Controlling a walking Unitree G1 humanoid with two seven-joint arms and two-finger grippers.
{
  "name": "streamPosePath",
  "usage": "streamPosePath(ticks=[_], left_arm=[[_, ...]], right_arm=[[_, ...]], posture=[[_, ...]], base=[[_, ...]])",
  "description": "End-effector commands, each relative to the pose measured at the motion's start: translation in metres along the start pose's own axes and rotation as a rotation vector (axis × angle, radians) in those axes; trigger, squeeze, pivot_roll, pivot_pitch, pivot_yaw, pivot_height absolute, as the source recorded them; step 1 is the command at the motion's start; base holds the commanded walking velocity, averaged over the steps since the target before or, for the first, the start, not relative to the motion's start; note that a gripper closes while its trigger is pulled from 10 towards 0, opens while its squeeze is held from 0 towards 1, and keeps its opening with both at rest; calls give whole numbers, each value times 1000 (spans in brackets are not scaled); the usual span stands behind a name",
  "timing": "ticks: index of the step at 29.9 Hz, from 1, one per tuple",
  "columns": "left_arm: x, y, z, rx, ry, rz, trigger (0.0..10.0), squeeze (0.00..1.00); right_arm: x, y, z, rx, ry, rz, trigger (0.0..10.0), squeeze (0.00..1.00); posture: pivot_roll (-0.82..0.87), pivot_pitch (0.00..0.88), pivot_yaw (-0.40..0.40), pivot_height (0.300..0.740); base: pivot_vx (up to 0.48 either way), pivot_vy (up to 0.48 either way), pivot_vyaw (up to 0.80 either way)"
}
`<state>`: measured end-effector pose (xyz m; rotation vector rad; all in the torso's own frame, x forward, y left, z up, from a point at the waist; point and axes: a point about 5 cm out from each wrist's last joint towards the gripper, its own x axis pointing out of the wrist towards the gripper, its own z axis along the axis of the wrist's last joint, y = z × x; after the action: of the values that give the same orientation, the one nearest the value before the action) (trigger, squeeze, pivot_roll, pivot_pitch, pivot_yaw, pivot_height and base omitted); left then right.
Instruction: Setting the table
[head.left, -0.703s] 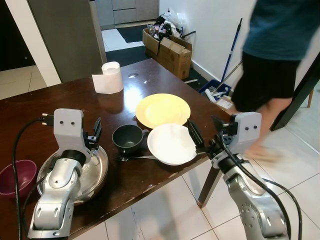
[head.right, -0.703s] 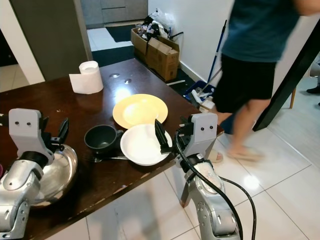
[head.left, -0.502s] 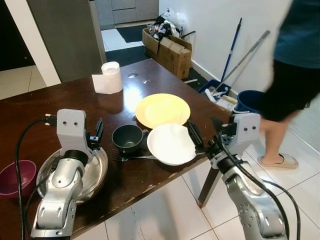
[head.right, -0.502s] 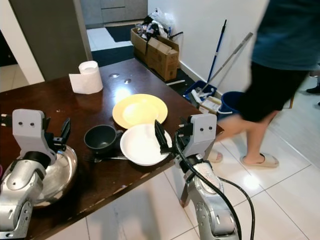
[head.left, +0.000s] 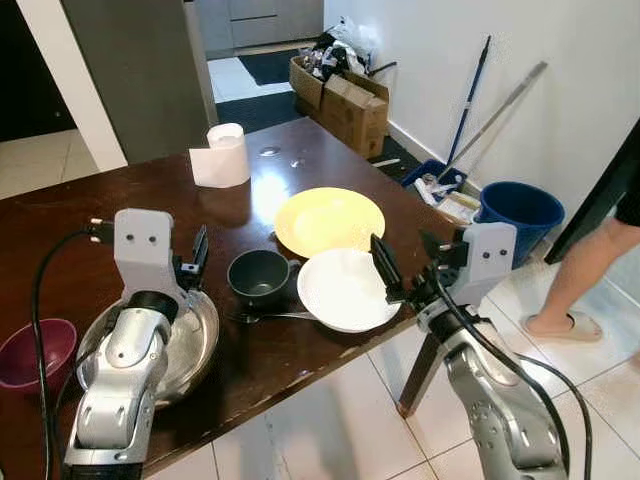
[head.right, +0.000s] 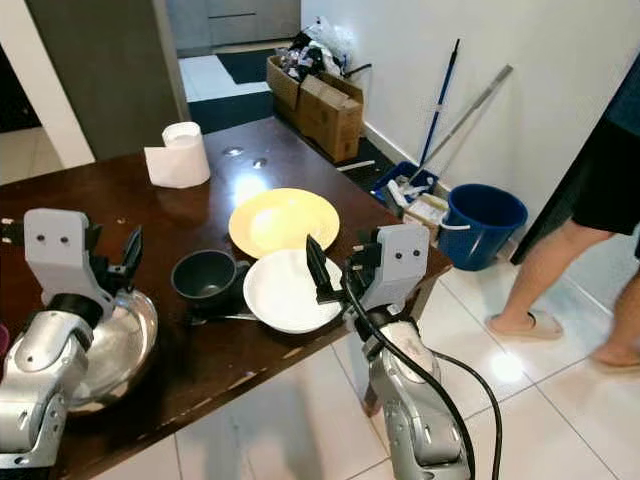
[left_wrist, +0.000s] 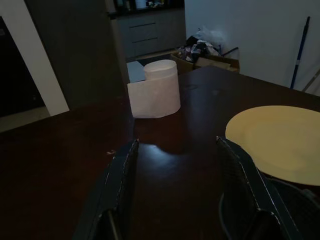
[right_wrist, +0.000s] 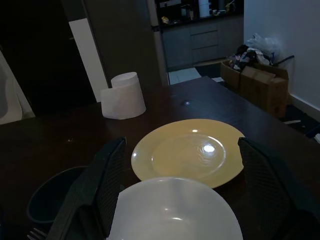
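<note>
Purple bowl (head.left: 32, 352) sits at the far left of the dark tabletop (head.left: 120, 195), outboard of the left end effector (head.left: 196, 262). Left end effector hovers over the silver bowl (head.left: 190, 345), fingers (left_wrist: 120, 180) spread apart, nothing between them. Paper towel roll (left_wrist: 157, 90) is straight ahead of it, well apart, near the tabletop's far side.

Just to the right of the left end effector: dark cup (head.left: 256, 275), with a fork (head.left: 262, 316) lying on the tabletop in front of it, tines toward the silver bowl. The cup's handle side is right beside the white bowl (head.left: 345, 290).

Right end effector (head.left: 405, 270) is at the near right tabletop edge, fingers (right_wrist: 112, 185) wide apart on either side of the white bowl's near rim, gripping nothing. Contact with the rim: cannot tell. Yellow plate (right_wrist: 187, 152) lies directly beyond the white bowl from this end effector, the two edges touching or overlapping.

Right of the right end effector, off the tabletop: blue bucket (head.left: 518, 208), mop handles against the wall, cardboard boxes (head.left: 350, 98) farther back, and a person's leg (head.left: 585, 275) on the tile floor.
</note>
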<state>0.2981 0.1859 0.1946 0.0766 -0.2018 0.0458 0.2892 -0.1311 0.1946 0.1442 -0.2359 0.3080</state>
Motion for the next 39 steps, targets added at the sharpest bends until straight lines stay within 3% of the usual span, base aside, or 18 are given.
streamPosePath(ticks=[1, 39], left_arm=[[0, 0, -3, 13, 8, 6, 10000, 0], [2, -14, -4, -22, 8, -17, 10000, 0]], right_arm=[[0, -1, -4, 4, 12, 3, 10000, 0], [-1, -5, -3, -12, 23, -9, 10000, 0]], posture=[[42, 0, 69, 740], [-60, 0, 68, 740]], base=[[0, 0, 0], [0, 0, 0]])
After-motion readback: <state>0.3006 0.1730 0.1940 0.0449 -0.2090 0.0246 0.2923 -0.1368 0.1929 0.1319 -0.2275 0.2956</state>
